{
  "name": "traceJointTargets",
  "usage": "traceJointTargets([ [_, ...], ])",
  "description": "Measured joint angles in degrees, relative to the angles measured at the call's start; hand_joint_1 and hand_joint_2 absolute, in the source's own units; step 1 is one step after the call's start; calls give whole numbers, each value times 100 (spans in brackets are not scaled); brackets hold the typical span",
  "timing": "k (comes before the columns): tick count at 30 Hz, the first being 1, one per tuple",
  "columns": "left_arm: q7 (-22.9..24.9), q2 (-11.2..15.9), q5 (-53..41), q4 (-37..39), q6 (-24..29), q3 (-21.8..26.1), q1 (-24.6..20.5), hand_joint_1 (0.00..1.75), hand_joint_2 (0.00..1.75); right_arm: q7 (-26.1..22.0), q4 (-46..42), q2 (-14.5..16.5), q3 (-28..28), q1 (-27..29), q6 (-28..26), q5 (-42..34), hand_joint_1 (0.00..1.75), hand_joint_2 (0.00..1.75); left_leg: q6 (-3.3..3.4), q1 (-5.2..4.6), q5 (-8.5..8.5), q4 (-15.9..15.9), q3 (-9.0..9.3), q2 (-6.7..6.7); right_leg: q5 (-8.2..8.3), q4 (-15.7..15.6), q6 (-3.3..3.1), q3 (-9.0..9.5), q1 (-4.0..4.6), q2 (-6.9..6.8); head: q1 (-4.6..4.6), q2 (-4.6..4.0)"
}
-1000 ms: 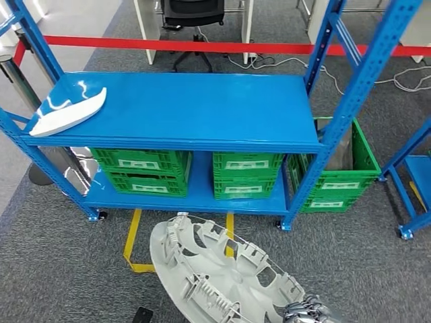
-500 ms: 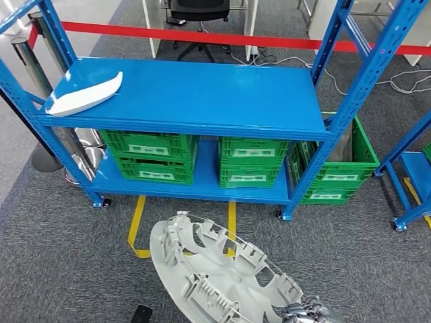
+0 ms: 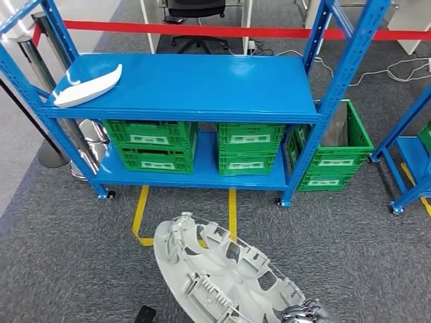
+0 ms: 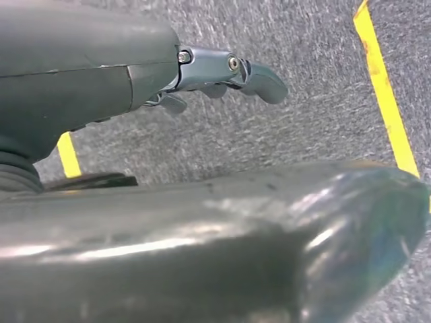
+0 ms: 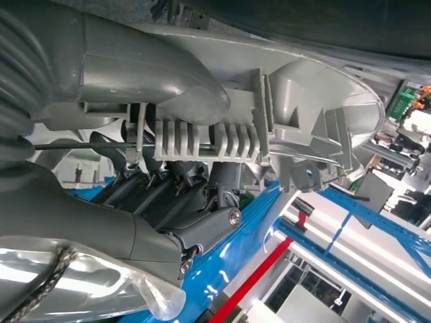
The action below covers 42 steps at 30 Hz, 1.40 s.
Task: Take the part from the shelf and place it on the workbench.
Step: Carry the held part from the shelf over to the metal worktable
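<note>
holding a grey part [image 3: 223, 276] low in the centre of the head view, ribbed inner face up, tilted, over carpet. gripped at its lower right edge by right hand [image 3: 305, 312], fingers wrapped under the rim; in the right wrist view, right hand [image 5: 152, 202] clenched on the part [image 5: 264, 128] with thumb over the top and dark fingers beneath. grip looks firm, though at one edge only, so likely prone to swing.

left hand [image 4: 223, 70] hanging over carpet, fingers spread loosely, grasping nothing.

shelf [image 3: 193, 87] across the upper half of the head view, now sitting higher and smaller than half a second back, and more of the floor showing below it; whole picture shifted, so camera moved back and turned, not the shelf. part at much the same spot in the frame throughout, so carried along with the body.

meaning for the task: pick-up done, walking away under way; workbench yet to be reached, placing not yet done.

further out: white curved piece [image 3: 89, 86] at upper left on the top deck, green crates [image 3: 150, 145] on the lower deck, another crate [image 3: 335, 151] at right beside the post, yellow tape [image 3: 139, 215] on the floor, red barrier [image 3: 203, 30] along the top.
</note>
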Motion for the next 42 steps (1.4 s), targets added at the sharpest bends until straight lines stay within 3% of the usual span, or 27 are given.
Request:
traceJointTargets([
  [2,3,7,-2,0,-3,1,1,0,0,29,-1,-8,49,3,-38,0,175,175,-76,48,-541,735,-168,-9,73,43,-17,-105,-3,-12,-21,0],
  [3,10,11,-3,0,-4,2,1,0,0,37,-1,-10,67,3,-53,-1,175,175,-108,73,-682,1051,-210,-8,97,79,-14,-162,-5,-15,-19,0],
  [4,23,15,-2,0,-10,2,1,0,0,43,-1,-14,84,2,-68,-2,175,175,-135,97,-705,1195,-177,-8,117,122,-3,-211,-9,-17,-20,0],
  [5,41,18,-1,-1,-19,4,-1,0,0,50,-1,-18,102,0,-89,-3,175,175,-158,120,-623,1098,-37,-7,130,172,11,-265,-16,-15,-20,0],
  [8,80,21,2,-4,-43,13,-7,0,0,86,-1,-39,162,-8,-158,-6,175,175,-172,157,-306,73,647,-12,150,340,75,-421,-33,-6,-20,0],
  [10,82,20,0,-4,-47,19,-5,0,0,105,-2,-63,190,-16,-187,-5,175,175,-119,141,-295,-255,807,-23,170,422,145,-509,-26,-6,-16,0],
  [12,78,16,-8,-5,-43,26,0,0,0,115,-5,-88,205,-21,-210,-3,175,175,-51,125,-278,-289,778,-28,193,426,203,-543,-29,-8,-14,0],
  [16,33,1,-50,-13,-24,36,-8,0,0,131,-14,-146,240,-21,-285,2,175,175,-3,121,-240,-345,757,-27,177,373,-52,-608,-24,-2,6,0],
  [17,27,-2,-60,-13,-24,38,-8,0,0,134,-14,-158,255,-21,-302,2,175,175,12,114,-235,-344,751,-26,199,365,-39,-610,-27,-1,9,0],
  [21,26,-4,-67,-13,-48,46,-9,0,0,145,-14,-179,292,-18,-346,0,175,175,74,79,-198,-334,721,-17,334,325,200,-611,-63,12,11,0],
  [24,27,-4,-72,-13,-69,56,-10,0,0,180,-14,-196,325,-18,-417,0,175,175,90,65,-167,-328,695,-17,371,323,270,-597,-76,14,9,0],
  [42,24,-6,-128,-13,-121,114,-15,0,0,469,-16,-355,582,-14,-705,-3,175,175,27,70,-113,-327,621,-17,385,405,278,-708,-74,15,6,0],
])
